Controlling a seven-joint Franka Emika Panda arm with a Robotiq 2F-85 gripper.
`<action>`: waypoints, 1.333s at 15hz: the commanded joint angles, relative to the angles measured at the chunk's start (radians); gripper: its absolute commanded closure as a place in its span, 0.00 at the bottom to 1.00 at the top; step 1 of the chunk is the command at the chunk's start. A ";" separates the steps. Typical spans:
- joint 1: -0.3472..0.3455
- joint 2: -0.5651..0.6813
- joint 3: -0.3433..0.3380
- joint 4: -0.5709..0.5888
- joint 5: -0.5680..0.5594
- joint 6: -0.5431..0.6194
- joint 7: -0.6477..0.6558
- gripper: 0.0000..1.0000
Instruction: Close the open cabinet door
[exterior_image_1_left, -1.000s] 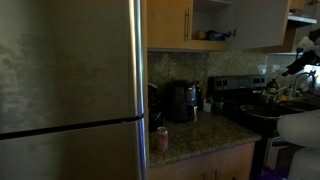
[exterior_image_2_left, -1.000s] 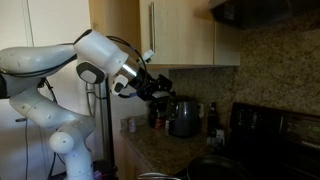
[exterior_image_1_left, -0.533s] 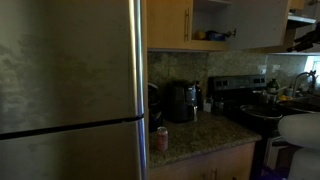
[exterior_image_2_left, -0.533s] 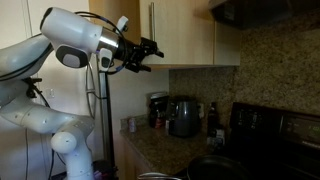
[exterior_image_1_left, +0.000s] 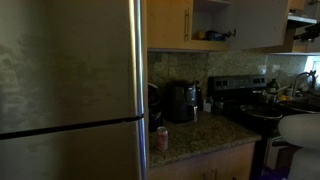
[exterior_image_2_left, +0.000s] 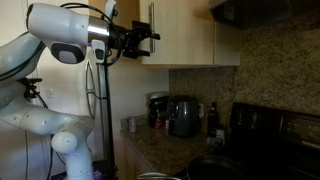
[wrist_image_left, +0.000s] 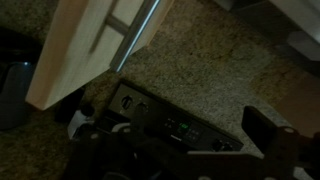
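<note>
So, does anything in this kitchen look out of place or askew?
Yes: one upper cabinet door hangs swung open, showing its shelf, while the neighbouring door is shut. Nothing looks spilled or damaged.

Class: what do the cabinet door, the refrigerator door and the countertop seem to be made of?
Cabinet door: light-brown wood or wood veneer, with a smooth, even, fairly matt face. Refrigerator door: probably stainless steel, grey with a soft brushed sheen. Countertop: likely polished granite or similar stone, with a speckled brown surface.

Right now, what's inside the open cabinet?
A shelf holding a yellowish item and darker bits, too dim to identify. The cabinet door hides the rest of the interior.
</note>
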 joint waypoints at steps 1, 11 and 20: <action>0.026 -0.020 0.009 0.037 0.129 0.117 0.018 0.00; 0.276 0.041 0.109 0.038 0.453 0.096 -0.066 0.00; 0.348 0.159 0.235 0.075 0.473 -0.319 0.011 0.00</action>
